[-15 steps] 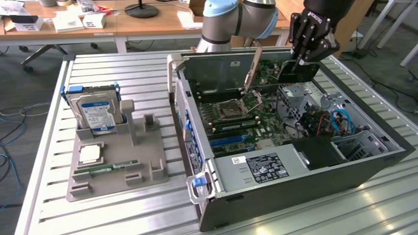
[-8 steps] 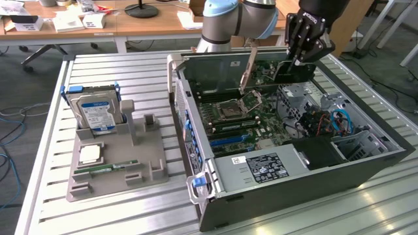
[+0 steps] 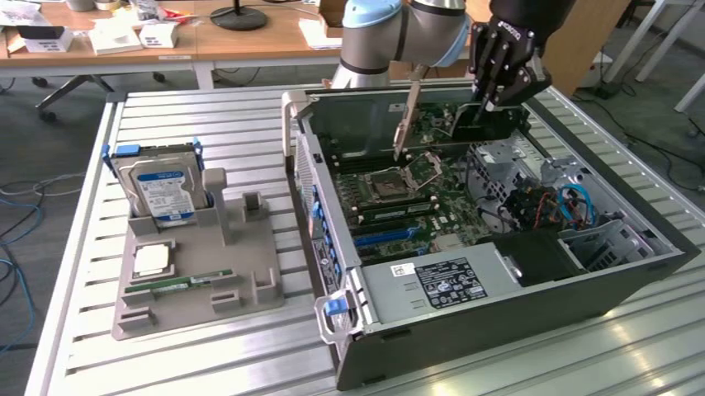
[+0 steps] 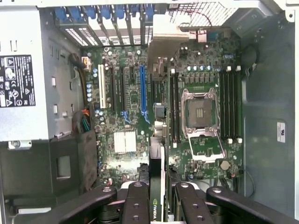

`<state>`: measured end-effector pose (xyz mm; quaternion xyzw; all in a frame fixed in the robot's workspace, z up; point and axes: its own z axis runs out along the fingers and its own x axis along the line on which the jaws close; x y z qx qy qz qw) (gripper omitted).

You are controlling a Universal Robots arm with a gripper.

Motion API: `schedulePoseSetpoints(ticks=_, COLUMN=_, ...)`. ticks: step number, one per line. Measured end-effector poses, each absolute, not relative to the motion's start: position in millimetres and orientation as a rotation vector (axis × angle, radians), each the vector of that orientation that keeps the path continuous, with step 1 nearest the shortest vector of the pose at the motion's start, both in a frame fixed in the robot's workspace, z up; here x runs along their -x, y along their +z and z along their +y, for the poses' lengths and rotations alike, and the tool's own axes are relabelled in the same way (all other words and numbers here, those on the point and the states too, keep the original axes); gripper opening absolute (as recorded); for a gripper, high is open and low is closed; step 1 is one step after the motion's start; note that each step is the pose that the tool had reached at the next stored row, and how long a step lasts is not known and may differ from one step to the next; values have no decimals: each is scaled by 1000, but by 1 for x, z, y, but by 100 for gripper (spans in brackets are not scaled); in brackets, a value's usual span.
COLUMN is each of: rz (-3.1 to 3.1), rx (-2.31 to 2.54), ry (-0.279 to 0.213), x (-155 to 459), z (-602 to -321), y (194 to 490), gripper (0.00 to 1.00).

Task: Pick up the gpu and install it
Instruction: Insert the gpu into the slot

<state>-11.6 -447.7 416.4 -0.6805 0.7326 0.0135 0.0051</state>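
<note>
Black gripper point(image 3: 493, 101) is clamping the gpu point(image 3: 447, 128) upright; I'm holding it above the motherboard point(image 3: 408, 198) inside the open computer case point(image 3: 617, 272).

Open PC case point(image 3: 496, 326), HDD point(image 3: 160, 191) in gray holder point(image 3: 210, 276)

The gpu point(image 3: 471, 128) — dark card, silvery bracket point(image 3: 408, 115) at one end — is hanging on edge above the motherboard point(image 3: 424, 198).
</note>
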Motion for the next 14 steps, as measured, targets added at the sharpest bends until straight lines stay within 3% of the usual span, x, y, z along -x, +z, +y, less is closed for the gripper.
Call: schedulePoseSetpoints(ticks=14, rz=2292, rx=2129, ry=38, x=21, z=-446, y=416, gripper=26)
